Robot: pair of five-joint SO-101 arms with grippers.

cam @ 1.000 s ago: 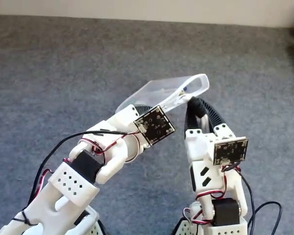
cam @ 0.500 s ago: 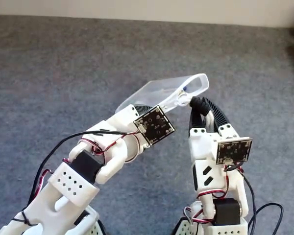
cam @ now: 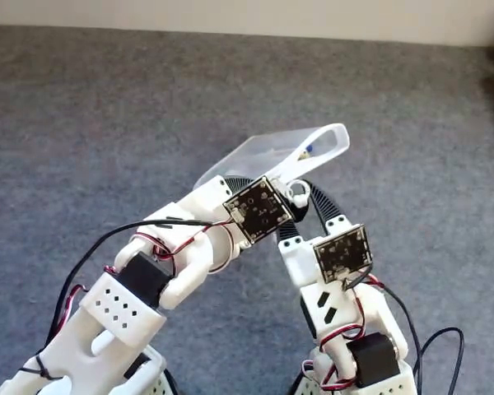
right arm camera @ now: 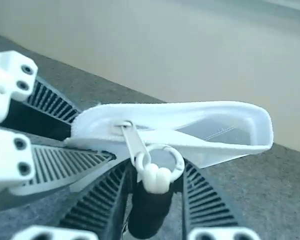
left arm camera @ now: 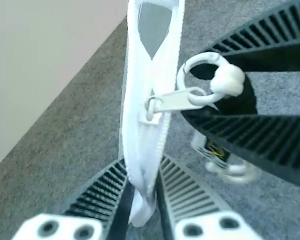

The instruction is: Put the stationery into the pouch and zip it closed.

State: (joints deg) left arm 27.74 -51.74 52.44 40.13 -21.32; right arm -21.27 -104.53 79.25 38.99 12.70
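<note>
— White-zipped clear plastic pouch (cam: 263, 152) is held above the grey desk (cam: 82, 107), its end clamped in your left fingers (left arm camera: 97, 192).
— Your right fingers (right arm camera: 205, 212), open around the white ring pull (right arm camera: 157, 162), just swung inward. The mouth beyond it gapes, so the pouch isn't zipped yet.

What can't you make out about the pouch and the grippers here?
Pouch contents: high view, a speck shows through the wall, too small to name.
Left gripper hold on the pouch: high view, covered by its camera board.
White thing beyond the right gripper: left wrist view, blurred.
Pouch's far end: left wrist view, cut off by the top edge.
</note>
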